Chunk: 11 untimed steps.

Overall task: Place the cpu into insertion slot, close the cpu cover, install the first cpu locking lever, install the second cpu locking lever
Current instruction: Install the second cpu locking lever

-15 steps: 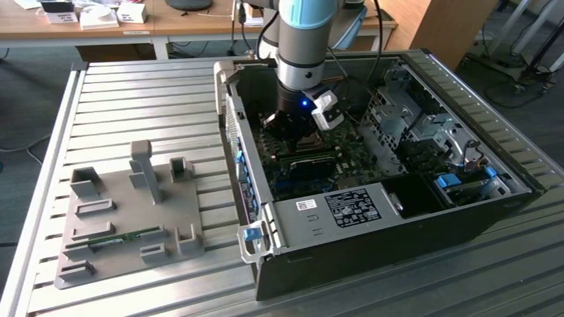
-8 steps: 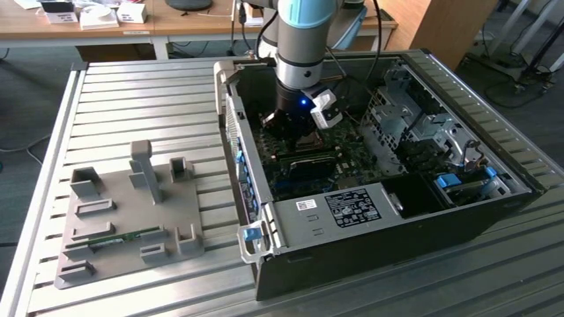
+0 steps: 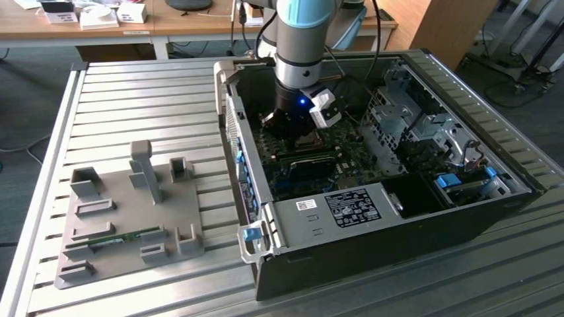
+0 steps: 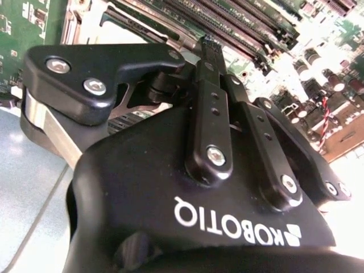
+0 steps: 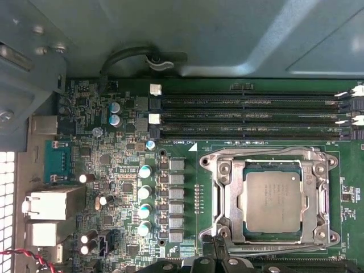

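A ribbed metal table (image 3: 132, 86) carries a computer case (image 3: 379, 244) and grey fixture tray (image 3: 105, 264).

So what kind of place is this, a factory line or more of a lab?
Probably a lab or office workroom. The open computer case lies on a slatted metal table beside a grey fixture tray, with wooden desks and loose floor cables behind.

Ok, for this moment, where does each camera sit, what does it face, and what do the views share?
Exterior view: off the arm, raised, looking down at the open computer case on a slatted table; the arm reaches into it.
First wrist view: on the arm, facing the green circuit board; the cpu sits in the insertion slot, framed by the cpu cover.
Second wrist view: behind the gripper, over the board.
All three share that board.
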Tool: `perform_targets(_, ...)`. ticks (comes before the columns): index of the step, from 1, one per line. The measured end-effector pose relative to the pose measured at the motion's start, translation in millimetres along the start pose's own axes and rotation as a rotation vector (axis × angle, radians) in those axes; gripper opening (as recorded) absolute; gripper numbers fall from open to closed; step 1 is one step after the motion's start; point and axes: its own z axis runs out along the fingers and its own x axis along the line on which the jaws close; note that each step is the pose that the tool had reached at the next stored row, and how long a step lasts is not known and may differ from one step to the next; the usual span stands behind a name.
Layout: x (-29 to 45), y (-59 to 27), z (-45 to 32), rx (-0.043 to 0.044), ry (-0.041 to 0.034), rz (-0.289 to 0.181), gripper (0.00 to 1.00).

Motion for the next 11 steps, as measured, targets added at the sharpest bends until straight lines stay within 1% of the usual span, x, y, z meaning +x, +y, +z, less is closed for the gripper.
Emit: perform_targets(11,1.4,3.3,1.9,0.0,-0.001,0.0,0.11)
